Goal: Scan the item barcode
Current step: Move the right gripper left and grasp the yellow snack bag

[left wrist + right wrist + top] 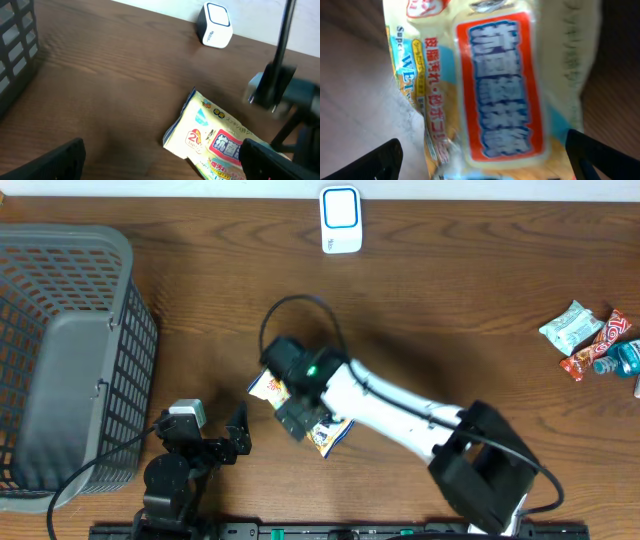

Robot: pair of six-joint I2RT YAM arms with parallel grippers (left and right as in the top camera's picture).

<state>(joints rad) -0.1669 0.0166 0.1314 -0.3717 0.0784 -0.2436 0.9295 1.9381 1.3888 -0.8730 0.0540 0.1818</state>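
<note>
Wet-wipe pack (215, 142) lying flat, well short of scanner (215, 25), robot side. Prob. soft, light, slick film; best pinched across narrow width, mid-pack. Right gripper (487, 157) spread wide over pack, not gripping. Left gripper (165, 162) wide too, empty.

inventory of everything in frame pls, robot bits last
Brown wooden table: one, brown, under everything.
Grey plastic mesh basket: one, grey, left end of the table.
White-and-blue box-shaped scanner: one, white with a blue face, far edge, centre.
Yellow wet-wipes pack: one, yellow with a red-and-blue label, lying flat at table centre.
Small snack packets: two, pale blue and red, clustered with a teal bottle at the right edge.
Black cable: one, black, looping just beyond the pack.
Left gripper: one, black, open and empty, near edge, left of the pack.
Right gripper: one, black, open, over the pack, a jaw on either side.
</note>
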